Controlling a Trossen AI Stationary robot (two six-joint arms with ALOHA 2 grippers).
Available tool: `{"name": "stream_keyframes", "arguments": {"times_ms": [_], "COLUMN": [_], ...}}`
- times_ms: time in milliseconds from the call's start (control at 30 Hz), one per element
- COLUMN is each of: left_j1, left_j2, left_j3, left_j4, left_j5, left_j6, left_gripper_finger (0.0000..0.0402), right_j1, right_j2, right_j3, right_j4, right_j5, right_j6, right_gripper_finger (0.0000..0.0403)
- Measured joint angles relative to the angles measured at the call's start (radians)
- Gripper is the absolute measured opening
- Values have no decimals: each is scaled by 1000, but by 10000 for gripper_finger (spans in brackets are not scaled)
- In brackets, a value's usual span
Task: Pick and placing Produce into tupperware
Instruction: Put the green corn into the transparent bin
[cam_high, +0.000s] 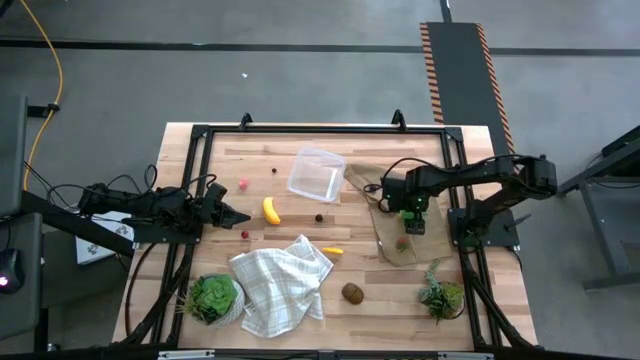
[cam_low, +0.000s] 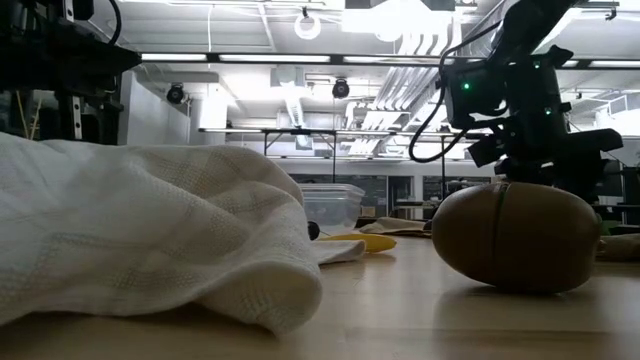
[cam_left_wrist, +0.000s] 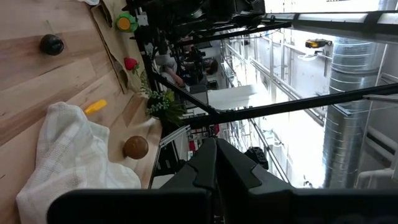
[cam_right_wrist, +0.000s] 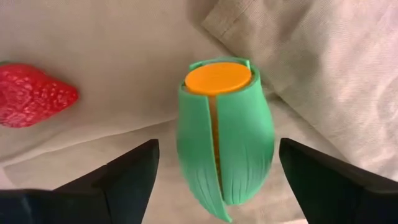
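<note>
The clear square plastic tupperware (cam_high: 316, 172) sits empty on the pale wooden table (cam_high: 300, 310), yellow banana (cam_high: 271, 210) nearby. The right gripper (cam_high: 412, 222), fingers spread, hovers over a green-husked piece (cam_right_wrist: 225, 135) on beige cloth (cam_right_wrist: 323, 56). The left gripper (cam_high: 240, 216) rests closed. Behind: workshop ceiling pipes (cam_low: 300, 90).

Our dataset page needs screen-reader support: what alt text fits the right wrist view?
A green toy vegetable with an orange top lies on beige cloth between the right gripper's open dark fingers. A red strawberry lies beside it on the cloth.
</note>
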Motion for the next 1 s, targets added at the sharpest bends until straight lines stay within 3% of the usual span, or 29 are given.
{"name": "stream_keyframes", "arguments": {"times_ms": [333, 1000], "left_j1": [0, 0], "left_j2": [0, 0], "left_j3": [0, 0], "left_j4": [0, -6], "left_j5": [0, 21], "left_j6": [0, 0], "left_gripper_finger": [1, 1], "right_j1": [0, 0], "right_j2": [0, 89], "right_j3": [0, 1], "right_j4": [0, -2], "right_j5": [-9, -10], "right_j6": [0, 0], "right_gripper_finger": [267, 263]}}
